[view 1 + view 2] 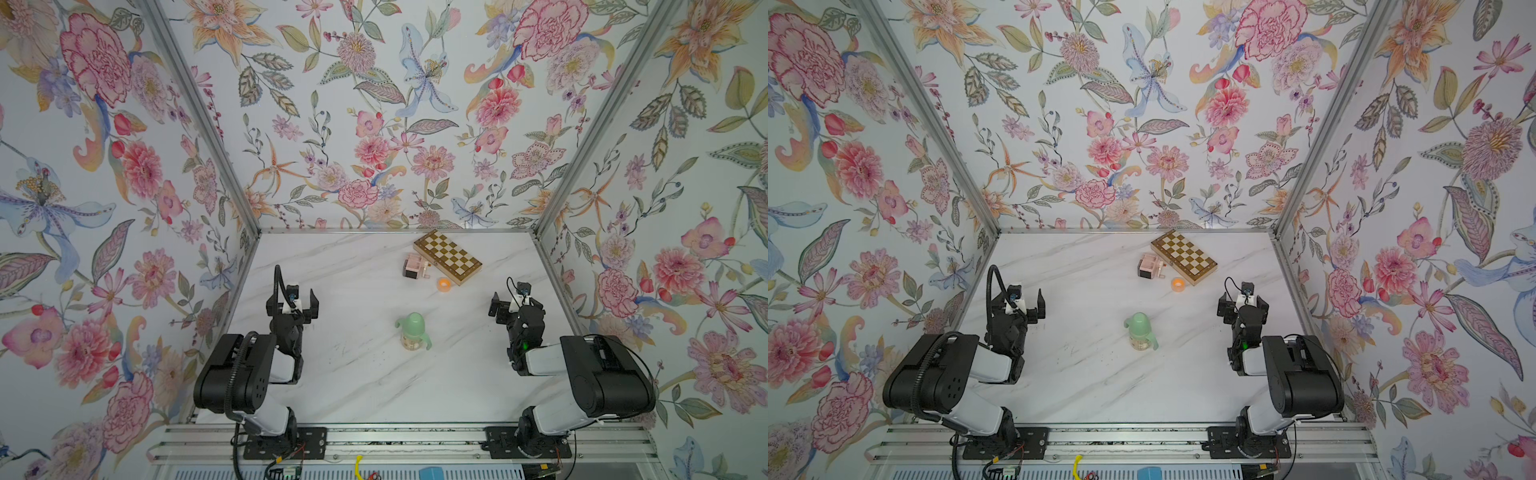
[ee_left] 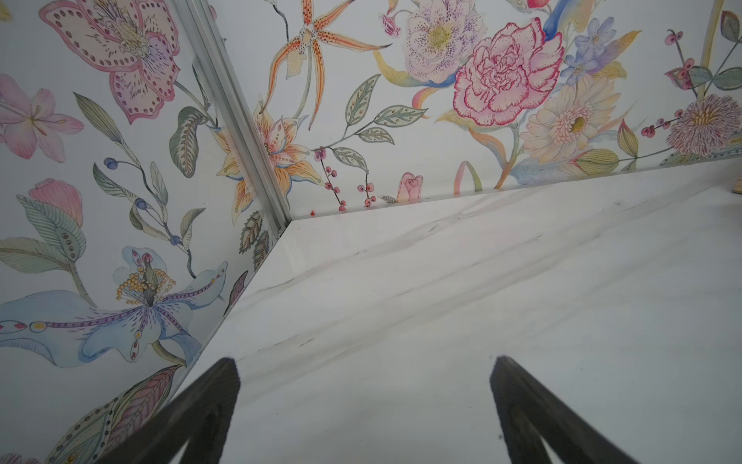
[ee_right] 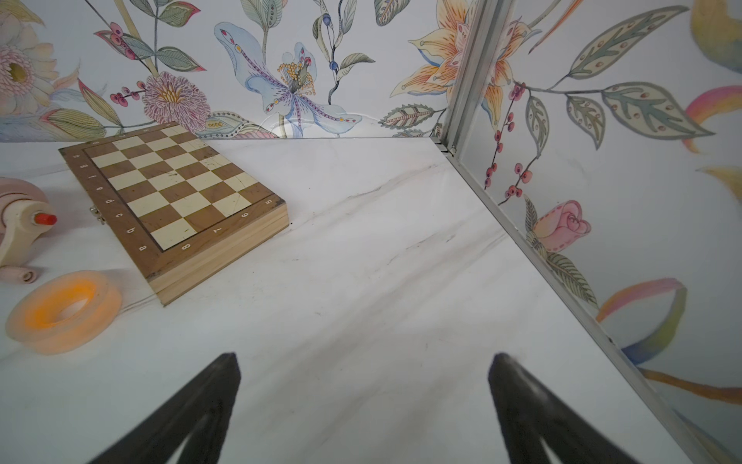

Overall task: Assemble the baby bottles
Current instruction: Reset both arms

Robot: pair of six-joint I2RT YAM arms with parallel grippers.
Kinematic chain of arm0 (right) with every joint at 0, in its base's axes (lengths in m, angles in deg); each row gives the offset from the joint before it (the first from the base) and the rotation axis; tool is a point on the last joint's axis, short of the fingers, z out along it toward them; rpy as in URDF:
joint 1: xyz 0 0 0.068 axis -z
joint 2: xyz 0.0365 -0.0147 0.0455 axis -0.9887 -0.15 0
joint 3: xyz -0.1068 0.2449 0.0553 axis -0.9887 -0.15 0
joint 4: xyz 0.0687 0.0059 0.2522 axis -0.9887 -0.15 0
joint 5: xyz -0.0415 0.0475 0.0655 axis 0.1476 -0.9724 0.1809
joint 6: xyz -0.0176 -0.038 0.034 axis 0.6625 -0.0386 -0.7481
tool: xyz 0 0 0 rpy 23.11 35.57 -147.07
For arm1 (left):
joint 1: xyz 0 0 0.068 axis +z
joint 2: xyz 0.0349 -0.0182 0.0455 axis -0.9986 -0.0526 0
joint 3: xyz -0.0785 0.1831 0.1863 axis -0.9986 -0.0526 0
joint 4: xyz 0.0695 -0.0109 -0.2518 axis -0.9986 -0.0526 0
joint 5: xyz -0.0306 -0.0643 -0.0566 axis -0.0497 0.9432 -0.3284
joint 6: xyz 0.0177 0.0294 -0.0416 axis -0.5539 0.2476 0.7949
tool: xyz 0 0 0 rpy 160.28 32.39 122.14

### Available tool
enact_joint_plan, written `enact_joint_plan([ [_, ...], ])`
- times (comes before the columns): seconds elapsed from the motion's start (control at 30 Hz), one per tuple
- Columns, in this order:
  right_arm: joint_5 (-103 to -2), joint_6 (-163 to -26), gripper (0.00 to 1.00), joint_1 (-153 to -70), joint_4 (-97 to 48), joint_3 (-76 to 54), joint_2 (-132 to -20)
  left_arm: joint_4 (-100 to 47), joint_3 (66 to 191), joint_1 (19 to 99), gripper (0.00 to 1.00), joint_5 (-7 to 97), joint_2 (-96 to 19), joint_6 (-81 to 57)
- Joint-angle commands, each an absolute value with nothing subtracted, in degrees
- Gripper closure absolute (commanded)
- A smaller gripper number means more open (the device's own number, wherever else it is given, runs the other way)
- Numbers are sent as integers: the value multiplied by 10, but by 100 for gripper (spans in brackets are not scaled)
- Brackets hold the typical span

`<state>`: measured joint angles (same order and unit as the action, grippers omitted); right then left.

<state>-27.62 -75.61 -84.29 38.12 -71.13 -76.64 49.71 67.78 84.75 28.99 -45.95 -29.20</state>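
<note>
Left claw [image 1: 292, 304]: jaws apart, empty, near the desk's [image 1: 374, 386] left edge. Right claw [image 1: 516, 306]: jaws apart, empty, near the right edge. Baby bottle [image 1: 412, 332], mint-green dome cap [image 1: 412, 323] fitted, stands mid-desk between them, untouched.

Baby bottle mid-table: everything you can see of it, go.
Small clear plastic baby bottle with pale yellow prints, wearing a mint-green two-handled collar and a mint-green dome cap. It looks assembled and apparently upright, near the centre of the white marble-look table. Only the table touches it; the wrist views miss it.
</note>
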Motion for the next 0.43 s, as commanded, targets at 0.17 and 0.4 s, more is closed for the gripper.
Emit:
enact_joint_plan([
  [0.17,-271,-764,1,-846,393,-710,-768,494,682,852,0,305,-454,-283],
  [0.4,-266,-763,1,-849,399,-713,-767,499,679,852,0,304,-453,-283],
])
